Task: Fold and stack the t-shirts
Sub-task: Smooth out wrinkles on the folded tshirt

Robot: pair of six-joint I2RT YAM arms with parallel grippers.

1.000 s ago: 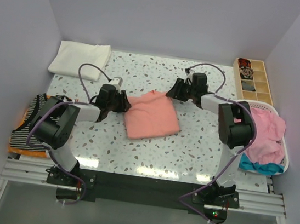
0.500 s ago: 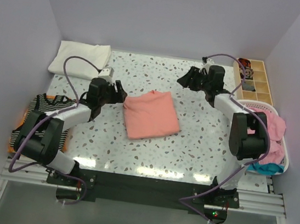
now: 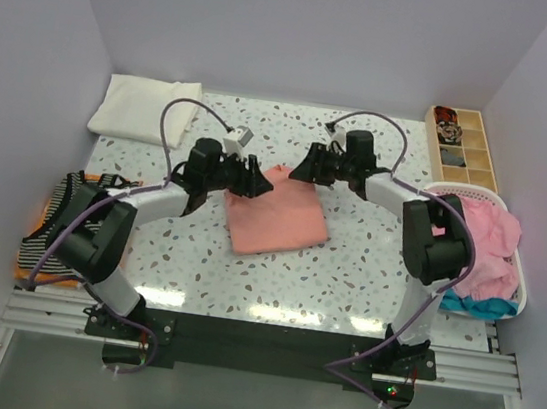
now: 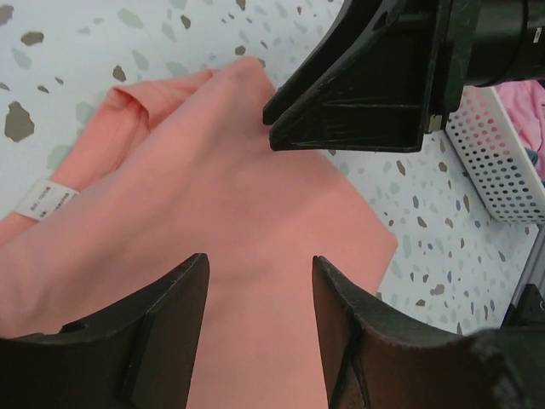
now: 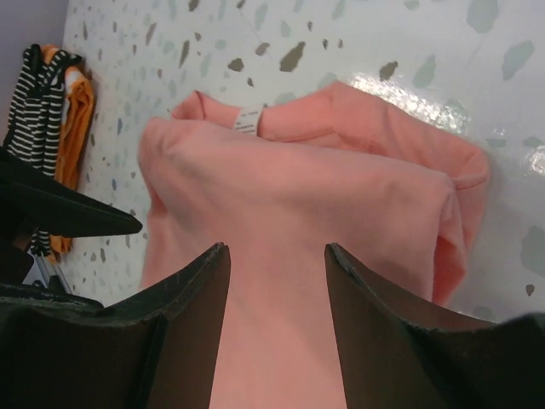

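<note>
Salmon-pink t-shirt (image 3: 277, 215): soft cloth, smooth folded rectangle.

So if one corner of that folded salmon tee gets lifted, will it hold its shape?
Probably not: the salmon tee is thin cloth with soft, rounded folds, so it would likely droop and unfold. Pushed, it would probably bunch rather than slide whole.

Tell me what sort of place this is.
Most likely a robot lab's test booth, not a home laundry: plain pale walls box in a speckled table, a left arm and right arm are bolted to a metal rail, and a white basket of tees sits at the side.
</note>
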